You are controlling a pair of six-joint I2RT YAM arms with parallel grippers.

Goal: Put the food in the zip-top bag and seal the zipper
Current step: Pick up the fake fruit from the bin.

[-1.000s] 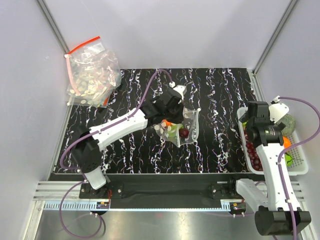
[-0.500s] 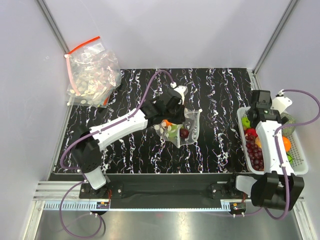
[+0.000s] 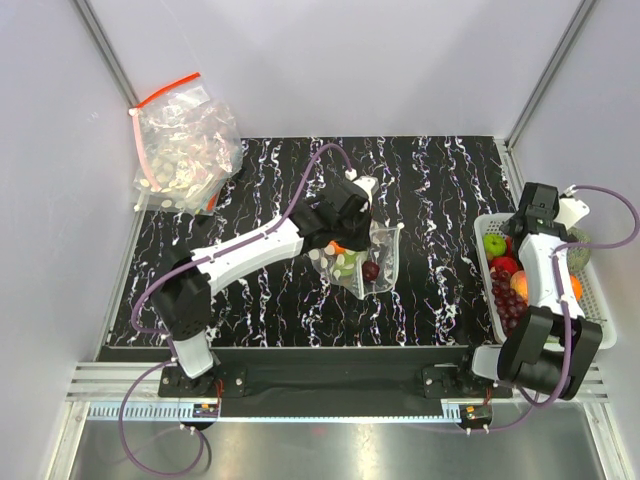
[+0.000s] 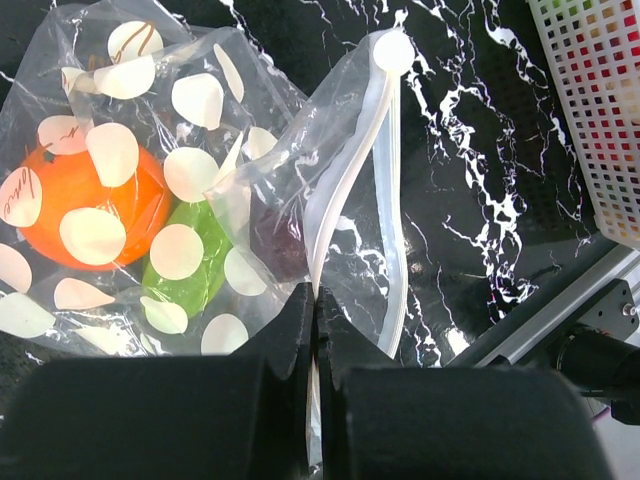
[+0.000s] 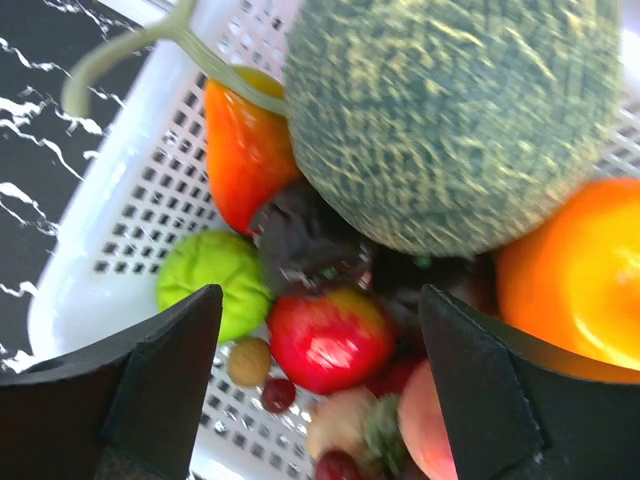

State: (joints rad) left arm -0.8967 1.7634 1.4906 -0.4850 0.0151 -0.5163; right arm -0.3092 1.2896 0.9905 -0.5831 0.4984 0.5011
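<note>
The clear zip-top bag (image 3: pixel 360 262) with white oval spots lies mid-table, its mouth open. In the left wrist view the bag (image 4: pixel 190 150) holds an orange piece (image 4: pixel 75 205), a green piece (image 4: pixel 195 255) and a dark purple piece (image 4: pixel 275 240). The pale zipper (image 4: pixel 375 180) runs along the mouth edge. My left gripper (image 4: pixel 316 300) is shut on one lip of the zipper at its near end. My right gripper (image 5: pixel 320 335) is open above the white basket (image 5: pixel 120 250), over a red apple (image 5: pixel 330 340).
The basket (image 3: pixel 603 300) at the right edge holds a netted melon (image 5: pixel 450 110), an orange fruit (image 5: pixel 570 280), a green fruit (image 5: pixel 212 280), grapes and more. A heap of bags with a red strip (image 3: pixel 185 145) lies at the far left corner.
My right arm has moved lower over the basket and turned down toward the fruit. The left gripper with the bag has barely moved.
</note>
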